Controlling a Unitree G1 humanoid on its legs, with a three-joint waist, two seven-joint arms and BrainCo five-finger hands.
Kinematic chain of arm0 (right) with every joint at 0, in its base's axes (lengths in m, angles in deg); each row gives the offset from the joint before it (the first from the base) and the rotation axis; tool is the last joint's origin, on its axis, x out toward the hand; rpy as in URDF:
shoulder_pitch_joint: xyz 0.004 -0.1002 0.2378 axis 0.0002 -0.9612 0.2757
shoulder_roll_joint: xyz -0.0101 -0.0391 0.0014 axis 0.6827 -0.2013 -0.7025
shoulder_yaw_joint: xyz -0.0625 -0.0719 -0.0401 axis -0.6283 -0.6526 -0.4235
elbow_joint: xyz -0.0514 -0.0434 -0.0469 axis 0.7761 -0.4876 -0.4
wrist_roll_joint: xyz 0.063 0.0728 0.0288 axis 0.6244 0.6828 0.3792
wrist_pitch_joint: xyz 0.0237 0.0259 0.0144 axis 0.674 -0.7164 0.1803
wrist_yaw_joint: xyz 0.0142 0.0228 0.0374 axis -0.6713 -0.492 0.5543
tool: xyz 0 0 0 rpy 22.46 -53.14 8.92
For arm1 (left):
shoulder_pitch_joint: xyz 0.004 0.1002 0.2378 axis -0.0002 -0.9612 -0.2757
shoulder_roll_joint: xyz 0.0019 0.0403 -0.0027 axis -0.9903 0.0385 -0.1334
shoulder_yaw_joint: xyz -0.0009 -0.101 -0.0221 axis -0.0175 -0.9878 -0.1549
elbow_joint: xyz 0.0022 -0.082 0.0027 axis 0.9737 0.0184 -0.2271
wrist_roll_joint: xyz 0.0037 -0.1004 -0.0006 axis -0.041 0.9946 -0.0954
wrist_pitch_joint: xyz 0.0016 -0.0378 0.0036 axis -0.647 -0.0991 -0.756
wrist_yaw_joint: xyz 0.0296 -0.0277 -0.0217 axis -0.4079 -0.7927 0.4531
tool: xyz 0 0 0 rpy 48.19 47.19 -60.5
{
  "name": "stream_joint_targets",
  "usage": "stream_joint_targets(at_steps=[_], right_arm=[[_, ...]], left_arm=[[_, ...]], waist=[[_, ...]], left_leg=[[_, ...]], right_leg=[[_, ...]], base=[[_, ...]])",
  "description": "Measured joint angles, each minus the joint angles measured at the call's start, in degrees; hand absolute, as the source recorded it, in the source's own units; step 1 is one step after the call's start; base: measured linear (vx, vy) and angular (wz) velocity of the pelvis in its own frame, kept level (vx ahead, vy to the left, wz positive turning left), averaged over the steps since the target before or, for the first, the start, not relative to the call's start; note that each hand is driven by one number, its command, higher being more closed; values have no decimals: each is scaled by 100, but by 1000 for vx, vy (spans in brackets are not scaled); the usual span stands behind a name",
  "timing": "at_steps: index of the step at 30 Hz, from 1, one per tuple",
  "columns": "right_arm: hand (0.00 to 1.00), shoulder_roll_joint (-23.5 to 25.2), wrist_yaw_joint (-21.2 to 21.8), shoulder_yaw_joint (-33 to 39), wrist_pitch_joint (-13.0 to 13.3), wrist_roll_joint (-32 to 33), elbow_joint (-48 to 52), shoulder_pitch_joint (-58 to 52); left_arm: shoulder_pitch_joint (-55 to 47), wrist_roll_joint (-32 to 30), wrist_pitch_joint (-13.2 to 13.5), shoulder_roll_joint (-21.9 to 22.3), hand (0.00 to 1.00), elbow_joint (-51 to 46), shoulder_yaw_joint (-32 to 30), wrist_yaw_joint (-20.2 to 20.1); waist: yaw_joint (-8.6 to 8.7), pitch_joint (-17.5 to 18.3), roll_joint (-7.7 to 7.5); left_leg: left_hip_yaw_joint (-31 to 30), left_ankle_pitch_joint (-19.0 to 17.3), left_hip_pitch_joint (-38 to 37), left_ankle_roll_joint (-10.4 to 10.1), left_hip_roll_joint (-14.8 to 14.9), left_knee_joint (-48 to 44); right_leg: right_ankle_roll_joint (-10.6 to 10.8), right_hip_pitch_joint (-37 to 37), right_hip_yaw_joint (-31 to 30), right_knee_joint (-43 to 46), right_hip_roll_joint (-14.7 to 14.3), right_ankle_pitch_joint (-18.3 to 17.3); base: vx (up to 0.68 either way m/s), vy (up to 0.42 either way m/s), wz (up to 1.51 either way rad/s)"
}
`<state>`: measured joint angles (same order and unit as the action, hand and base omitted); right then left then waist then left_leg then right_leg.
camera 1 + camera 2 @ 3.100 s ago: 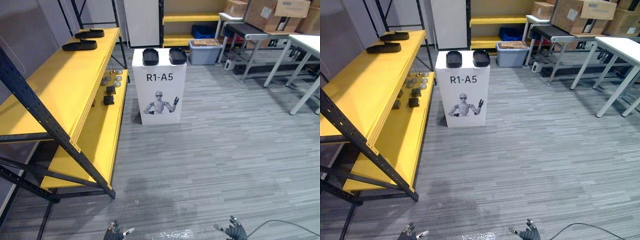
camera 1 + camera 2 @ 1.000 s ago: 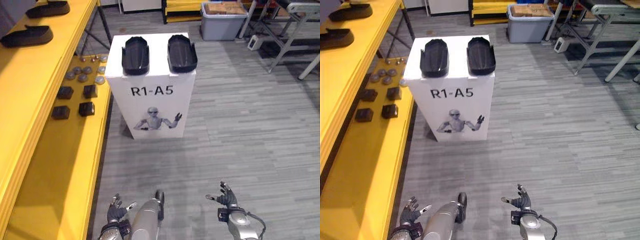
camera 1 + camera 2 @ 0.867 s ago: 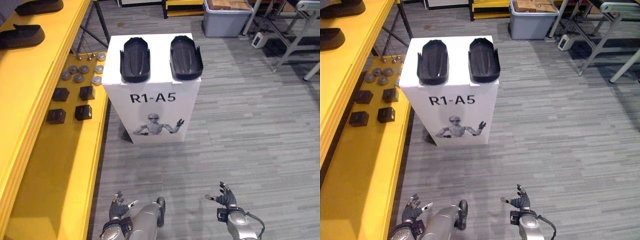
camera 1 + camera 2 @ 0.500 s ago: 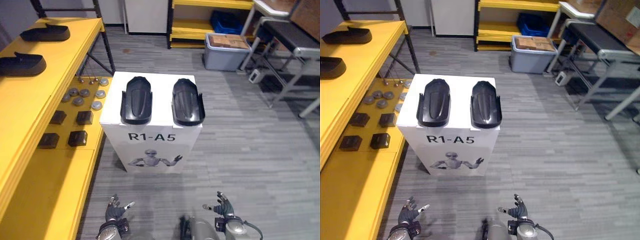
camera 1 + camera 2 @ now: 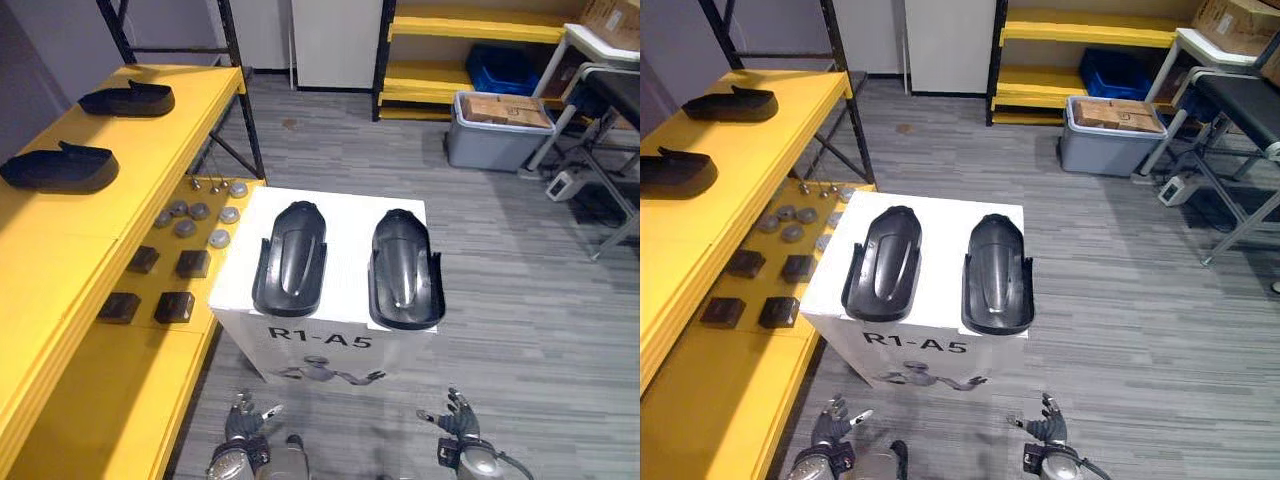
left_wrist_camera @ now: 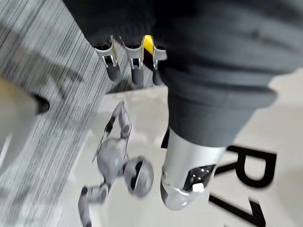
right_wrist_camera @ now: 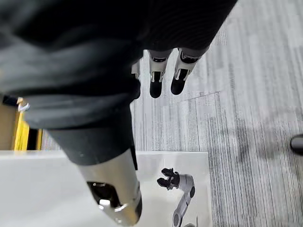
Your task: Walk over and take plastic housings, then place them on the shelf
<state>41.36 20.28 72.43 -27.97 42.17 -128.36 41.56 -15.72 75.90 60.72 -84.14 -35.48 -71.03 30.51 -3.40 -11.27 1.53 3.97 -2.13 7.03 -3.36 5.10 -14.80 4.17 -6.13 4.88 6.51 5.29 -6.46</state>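
The walk looks done: the robot stands at the white box, so the pick-up is the step in hand. Next, I judge, the left hand and the right hand must rise over the box top, close on one housing each, then carry them left to the shelf.

The grey plank floor runs back to a far rack with a grey bin before it. The yellow shelf lines the left side. Its top board carries two stored housings, and its lower board holds discs and dark blocks. The box stands just beside it. On the box top lie the left housing and the right housing, side by side and apart. Both hands hang low before the box, fingers spread and loose, holding nothing.
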Motion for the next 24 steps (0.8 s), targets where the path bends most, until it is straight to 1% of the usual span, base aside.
stream_joint_targets(at_steps=[2, 4, 6, 8, 9, 12, 13, 15, 19, 21, 24], right_arm=[[0, 2, -19, 144, 1, 12, -10, 0], [0, 0, -31, 367, 5, 97, -19, 24], [0, -83, -110, 651, 4, 163, -3, 40], [0, -168, -141, 703, 1, 222, 134, 27], [0, -172, -155, 844, 0, 226, 365, 14], [0, -349, -207, 1094, 1, 228, 1318, -29], [0, -531, -236, 1099, 10, 228, 1922, -106], [0, -617, -239, 1099, 23, 225, 2318, -113], [0, -618, -240, 1043, 74, 208, 2964, -97], [0, -622, -235, 884, 101, 182, 3302, -30], [0, -627, -171, 487, 234, 79, 3623, 172]], left_arm=[[-59, -1, 1, -78, 0, 14, 13, -1], [-117, -3, 0, -147, 0, 34, 14, -10], [-150, -19, 1, -187, 0, 109, 16, -27], [-187, -26, -1, -230, 0, 134, 15, -33], [-206, -32, -1, -241, 0, 134, 13, -36], [-367, -118, -6, -241, 0, 132, 20, -92], [-454, -122, -5, -244, 0, 132, 21, -122], [-506, -123, -1, -245, 0, 132, 38, -133], [-591, -126, 3, -263, 0, 131, 182, -210], [-627, -130, 7, -263, 0, 130, 194, -263], [-681, -169, 16, -267, 0, 126, 261, -287]], waist=[[33, 4, 0], [103, 14, -19], [106, 34, -64], [119, 88, -128], [110, 101, -147], [231, 139, -166], [245, 222, -176], [249, 242, -187], [238, 350, -240], [245, 357, -243], [235, 367, -241]], left_leg=[[72, 41, -129, 61, -104, 158], [91, 108, -294, 81, -183, 372], [138, 225, -431, 87, -219, 657], [175, 304, -438, 65, -224, 814], [228, 362, -455, 68, -226, 923], [282, 485, -604, 41, -232, 1238], [356, 542, -690, 55, -233, 1389], [403, 590, -786, 44, -233, 1522], [411, 722, -884, 41, -235, 1806], [412, 772, -933, 41, -236, 1907], [418, 783, -1045, 42, -237, 1971]], right_leg=[[48, -32, -91, -3, 101, -32], [57, -93, -104, -14, 166, -37], [61, -84, -141, -42, 194, -40], [62, -50, -173, -142, 192, -40], [61, 16, -251, -146, 173, -39], [62, 47, -295, -143, 163, -38], [61, 62, -367, -147, 157, -38], [62, 62, -421, -146, 147, -37], [59, 98, -442, -139, 124, -34], [55, 115, -451, -112, 113, -29], [54, 56, -479, -85, 107, -27]], base=[[81, 89, -11], [44, 39, -2], [35, 7, -6], [23, -6, -13], [22, -6, -22], [28, -3, -15], [39, 8, -18], [39, 7, -16], [8, 0, -2], [0, 0, 0], [0, 0, -1]])
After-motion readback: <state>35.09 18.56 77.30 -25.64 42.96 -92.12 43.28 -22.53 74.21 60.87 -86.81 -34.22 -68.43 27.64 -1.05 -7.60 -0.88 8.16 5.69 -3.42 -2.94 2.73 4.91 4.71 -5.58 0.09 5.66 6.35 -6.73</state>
